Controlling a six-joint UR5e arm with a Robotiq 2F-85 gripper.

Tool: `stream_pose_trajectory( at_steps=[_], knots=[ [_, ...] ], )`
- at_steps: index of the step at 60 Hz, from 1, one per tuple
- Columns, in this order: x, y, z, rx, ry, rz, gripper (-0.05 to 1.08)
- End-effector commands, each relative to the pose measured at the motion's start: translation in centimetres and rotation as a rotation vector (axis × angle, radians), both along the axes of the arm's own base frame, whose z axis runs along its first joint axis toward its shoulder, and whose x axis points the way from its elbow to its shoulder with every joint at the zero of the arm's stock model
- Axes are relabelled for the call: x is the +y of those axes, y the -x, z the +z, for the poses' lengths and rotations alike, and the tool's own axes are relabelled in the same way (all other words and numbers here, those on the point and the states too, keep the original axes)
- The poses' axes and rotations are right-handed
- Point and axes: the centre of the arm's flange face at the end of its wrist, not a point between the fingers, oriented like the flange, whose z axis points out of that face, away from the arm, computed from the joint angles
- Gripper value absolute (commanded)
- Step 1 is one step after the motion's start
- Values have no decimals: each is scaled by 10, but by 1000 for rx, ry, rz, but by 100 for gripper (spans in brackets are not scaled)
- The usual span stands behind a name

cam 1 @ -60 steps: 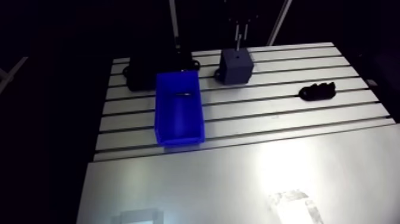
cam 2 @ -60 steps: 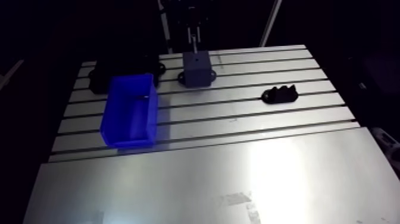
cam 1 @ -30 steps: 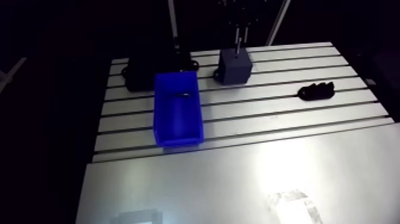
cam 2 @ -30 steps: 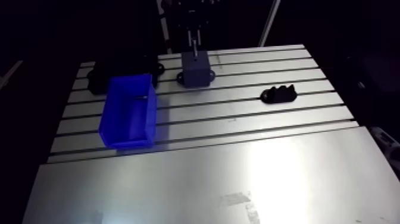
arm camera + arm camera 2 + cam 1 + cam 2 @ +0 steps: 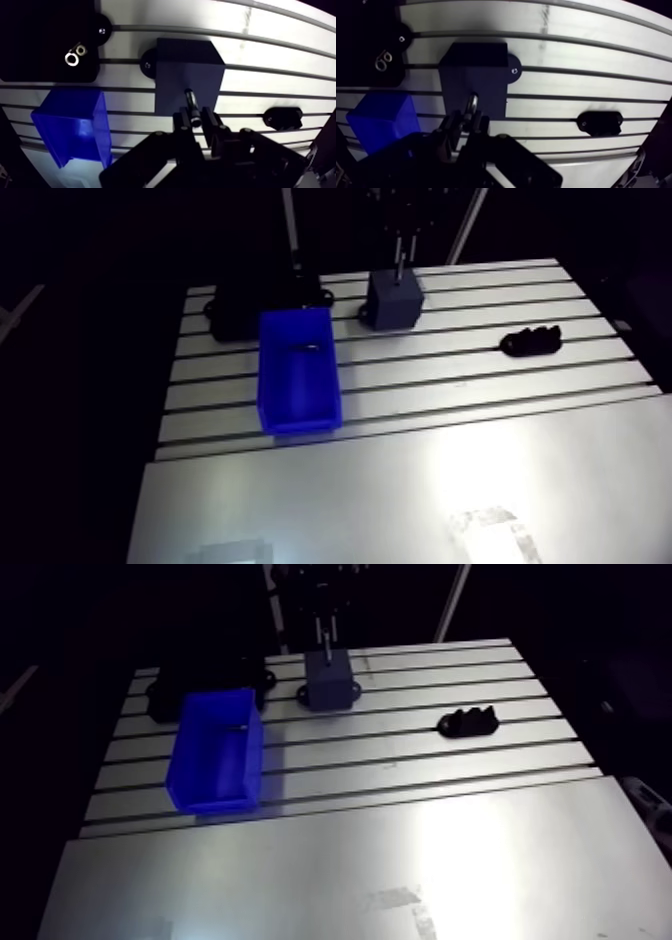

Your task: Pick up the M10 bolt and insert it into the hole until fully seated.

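Observation:
A dark grey block [image 5: 187,75] stands on the slotted table [image 5: 450,388], and in the arm view the same block [image 5: 395,298] sits near the far edge. My gripper [image 5: 196,121] hangs right above the block's top face, shut on the M10 bolt [image 5: 192,106]. The bolt's shaft points down at the block's top. From this angle I cannot make out the hole under the bolt's tip, nor whether the tip touches the block. In the arm view the gripper [image 5: 402,243] shows as a dark shape just over the block.
A blue bin [image 5: 297,368] stands beside the block, with a small dark piece [image 5: 308,345] inside it. Behind the bin lies a black plate [image 5: 47,45] carrying two washers [image 5: 75,54]. A small black part [image 5: 533,341] lies on the block's other side.
The gripper with the bolt has come down slightly toward the block's top. The arm view has shifted a little with the arm.

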Motion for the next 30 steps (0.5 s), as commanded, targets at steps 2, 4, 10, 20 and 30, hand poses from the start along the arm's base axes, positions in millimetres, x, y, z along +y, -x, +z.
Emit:
stream_pose_trajectory(
  at_steps=[2,4,10,20,30],
  knots=[
    [0,-1,-1,-3,1,4,108],
    [0,-1,-1,-3,3,8,108],
    [1,-2,-3,-7,5,11,108],
    [0,-2,-4,-9,5,12,108],
    [1,-2,-4,-8,5,11,108]
  ],
)
